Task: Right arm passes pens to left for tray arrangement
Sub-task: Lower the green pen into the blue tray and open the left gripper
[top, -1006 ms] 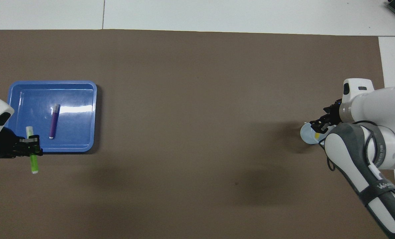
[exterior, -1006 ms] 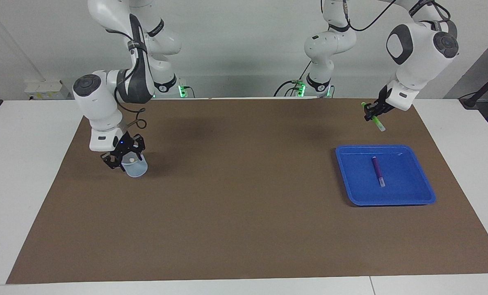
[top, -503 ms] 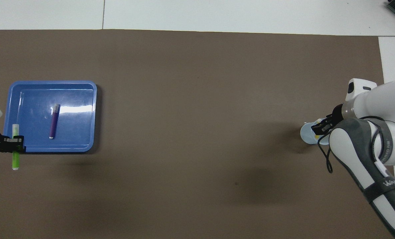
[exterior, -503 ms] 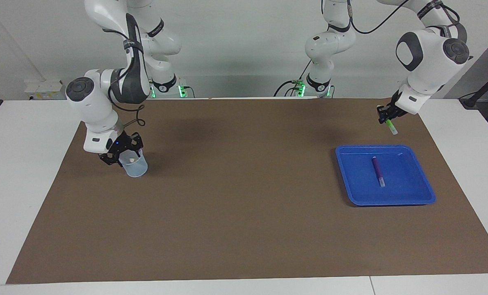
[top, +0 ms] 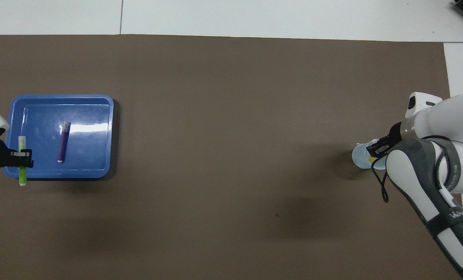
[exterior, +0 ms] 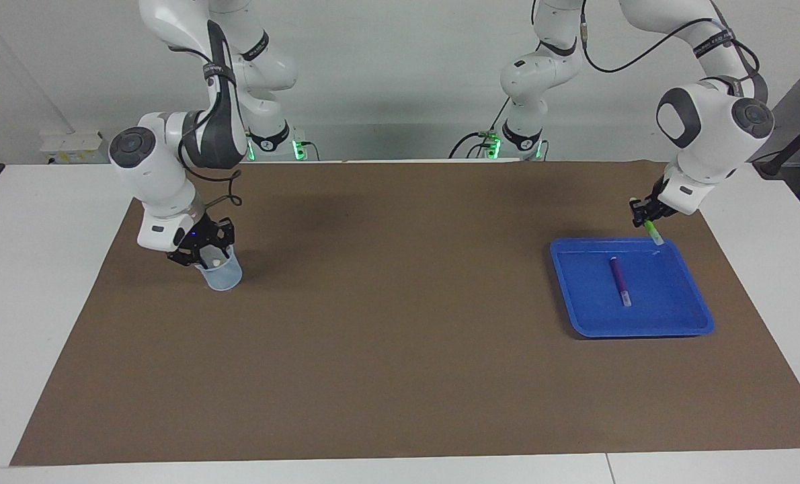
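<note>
1. Pens: the purple pen (exterior: pixel 619 281) lies flat in the blue tray (exterior: pixel 682 327), which sits on the brown mat (exterior: pixel 386 349) toward the left arm's end of the table. The green pen (exterior: pixel 650 227) is clenched in the left gripper (exterior: pixel 642 215), tilted, over the tray edge nearer the robots.
2. Step in hand, as judged: placing the second pen in the tray.
3. Next move calls for carrying the green pen over the tray floor beside the purple pen, lowering it, then letting go.
4. The right gripper (exterior: pixel 202 250) sits at the rim of the pale cup (exterior: pixel 222 275) near the right arm's end; a yellow pen (top: pixel 371 158) shows in the cup. Whether its fingers grasp anything cannot be told.
</note>
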Controlling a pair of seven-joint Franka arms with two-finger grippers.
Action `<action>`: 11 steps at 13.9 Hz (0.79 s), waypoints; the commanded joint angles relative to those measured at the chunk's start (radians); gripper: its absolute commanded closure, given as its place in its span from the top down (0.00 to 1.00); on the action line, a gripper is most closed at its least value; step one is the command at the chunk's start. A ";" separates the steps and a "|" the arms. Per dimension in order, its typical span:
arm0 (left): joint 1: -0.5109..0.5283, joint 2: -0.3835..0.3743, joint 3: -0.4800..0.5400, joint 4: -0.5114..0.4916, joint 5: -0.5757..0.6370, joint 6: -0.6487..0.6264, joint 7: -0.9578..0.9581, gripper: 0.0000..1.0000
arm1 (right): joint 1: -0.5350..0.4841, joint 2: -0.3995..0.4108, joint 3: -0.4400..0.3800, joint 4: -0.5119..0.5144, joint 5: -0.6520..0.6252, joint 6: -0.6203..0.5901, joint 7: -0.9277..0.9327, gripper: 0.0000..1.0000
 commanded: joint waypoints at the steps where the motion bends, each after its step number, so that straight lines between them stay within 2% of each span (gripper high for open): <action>1: 0.014 0.046 -0.009 0.005 0.026 0.052 0.011 0.00 | -0.011 0.015 0.009 0.012 -0.003 -0.007 0.060 0.46; 3: 0.022 0.078 -0.009 0.009 0.037 0.088 0.013 0.00 | -0.011 0.029 0.007 0.028 0.055 -0.011 0.082 0.46; 6: 0.026 0.134 -0.009 0.018 0.057 0.151 0.013 0.00 | -0.009 0.030 0.007 0.030 0.060 -0.011 0.091 0.44; 8: 0.028 0.169 -0.009 0.041 0.072 0.164 0.011 0.00 | -0.009 0.029 0.007 0.028 0.060 -0.011 0.091 0.35; 9: 0.028 0.189 -0.009 0.050 0.072 0.175 0.013 0.00 | -0.009 0.029 0.007 0.028 0.060 -0.014 0.089 0.26; 11: 0.034 0.227 0.000 0.059 0.089 0.212 0.013 0.00 | -0.009 0.029 0.007 0.025 0.060 -0.017 0.088 0.00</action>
